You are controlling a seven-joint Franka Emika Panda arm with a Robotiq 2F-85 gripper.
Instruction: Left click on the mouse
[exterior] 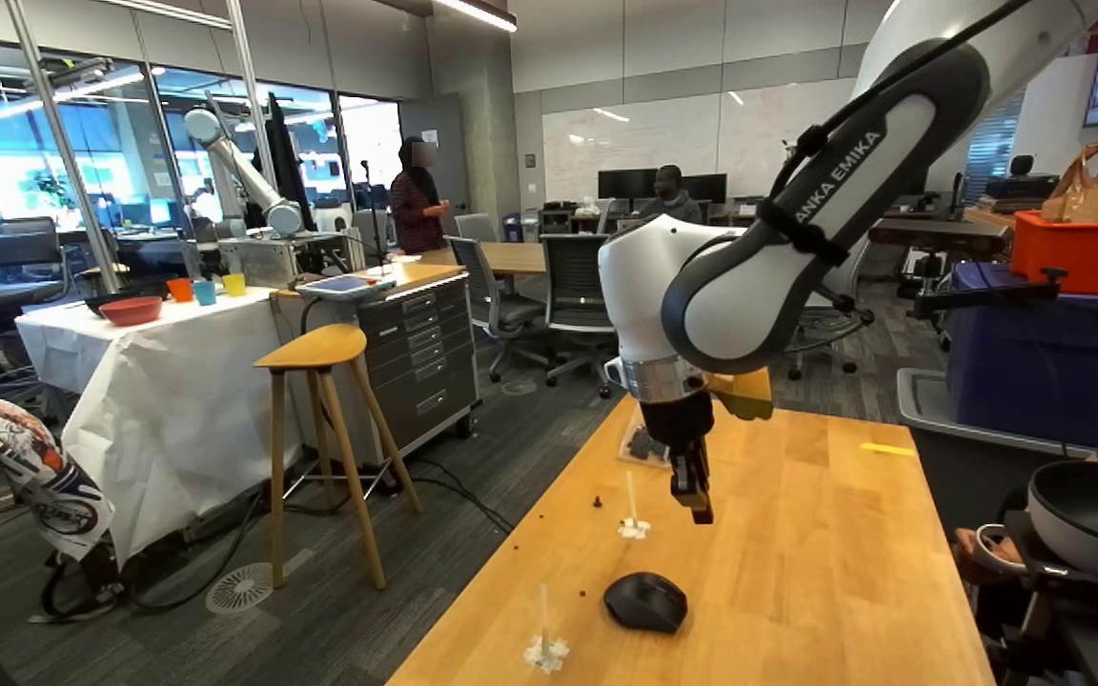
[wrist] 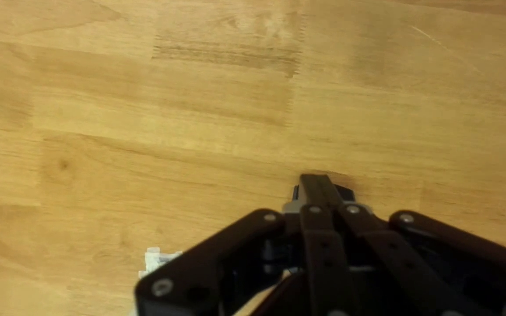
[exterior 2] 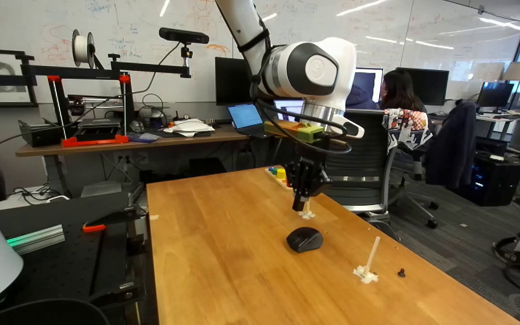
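The black, rounded mouse sits on the wooden table and shows whole in both exterior views. My gripper points down above the table, apart from the mouse. It also shows in an exterior view, where it is above and beyond the mouse. In the wrist view my fingertips are pressed together with nothing between them. A dark edge of the mouse shows just behind the fingertips; the fingers hide most of it.
Two thin upright sticks on white taped bases stand on the table near the mouse. Small dark pieces lie near them. A clear bag of dark pieces lies farther back. A colourful toy board sits at a table edge.
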